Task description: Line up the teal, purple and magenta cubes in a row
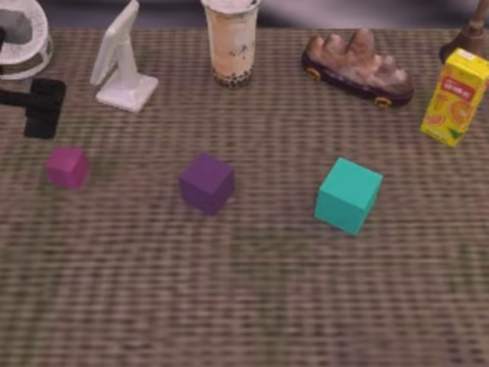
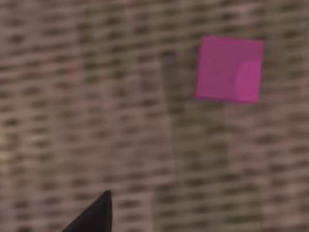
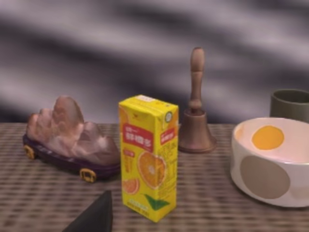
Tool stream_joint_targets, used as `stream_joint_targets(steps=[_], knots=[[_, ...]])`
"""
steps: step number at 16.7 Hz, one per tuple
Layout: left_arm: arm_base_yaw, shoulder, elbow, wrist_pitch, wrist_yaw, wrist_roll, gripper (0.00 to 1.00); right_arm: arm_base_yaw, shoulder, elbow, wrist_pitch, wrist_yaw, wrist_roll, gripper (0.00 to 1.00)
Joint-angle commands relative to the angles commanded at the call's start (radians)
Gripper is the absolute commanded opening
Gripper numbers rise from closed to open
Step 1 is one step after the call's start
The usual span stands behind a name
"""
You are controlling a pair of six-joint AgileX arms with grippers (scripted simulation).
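Observation:
Three cubes lie in a rough row across the mat in the top view: the small magenta cube at the left, the dark purple cube in the middle and the large teal cube at the right. My left gripper hovers behind the magenta cube, apart from it. In the left wrist view the magenta cube rests alone on the mat, and one dark fingertip shows with nothing beside it. My right arm is outside the top view. Its wrist view shows a single fingertip, holding nothing.
Along the back stand a white stand, a bubble-tea cup, a rock-shaped toy car, a yellow juice box and a wooden bell. A spotted bowl sits beside the juice box.

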Motion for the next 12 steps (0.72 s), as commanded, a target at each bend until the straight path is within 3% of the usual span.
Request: stream_joint_targets(steps=[7,12], knots=[[-0.013,0.509,0.463,-0.289,0.003,0.042,1.0,0.0,0.0,0.0,0.0,0.0,0.0,1.0],[-0.016,0.622,0.578,-0.346,0.007,0.05,1.0,0.0,0.0,0.0,0.0,0.0,0.0,1.0]])
